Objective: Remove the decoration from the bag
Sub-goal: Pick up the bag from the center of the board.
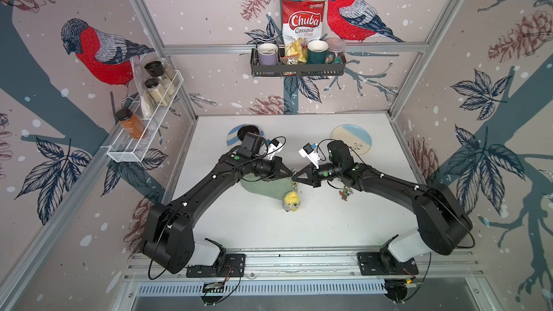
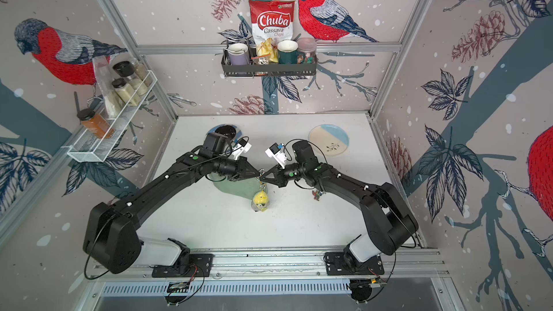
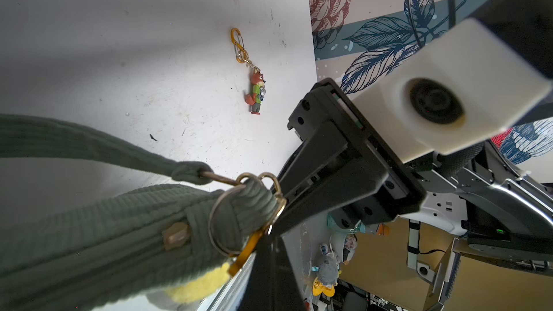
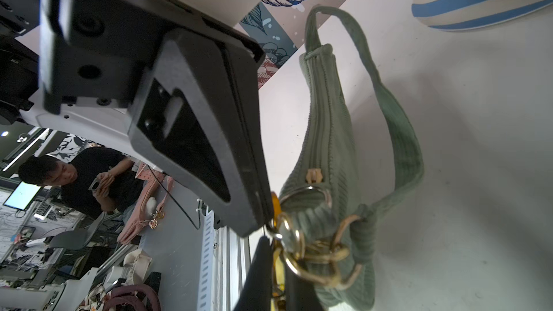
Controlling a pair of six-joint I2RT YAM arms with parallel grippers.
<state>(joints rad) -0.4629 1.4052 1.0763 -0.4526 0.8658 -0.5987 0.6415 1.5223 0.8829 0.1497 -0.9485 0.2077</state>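
Observation:
The sage-green bag (image 1: 260,188) (image 2: 236,188) lies on the white table, partly under my left arm. Its strap and metal ring (image 3: 215,234) show close up in the left wrist view. The decoration, a yellow plush chick (image 1: 291,200) (image 2: 260,200), hangs from an orange clip (image 3: 248,249) hooked on that ring. My left gripper (image 1: 289,172) (image 3: 270,234) is shut at the clip's upper end, by the ring. My right gripper (image 1: 294,178) (image 4: 278,252) faces it tip to tip, shut on the clip, whose yellow-orange body shows between its jaws.
A fox figure keychain (image 1: 345,192) (image 3: 256,91) lies on the table under my right arm. A cream and blue plate (image 1: 351,143) sits at the back right. A striped plate (image 1: 233,137) with a dark cup sits at the back left. Wall racks hold jars and mugs.

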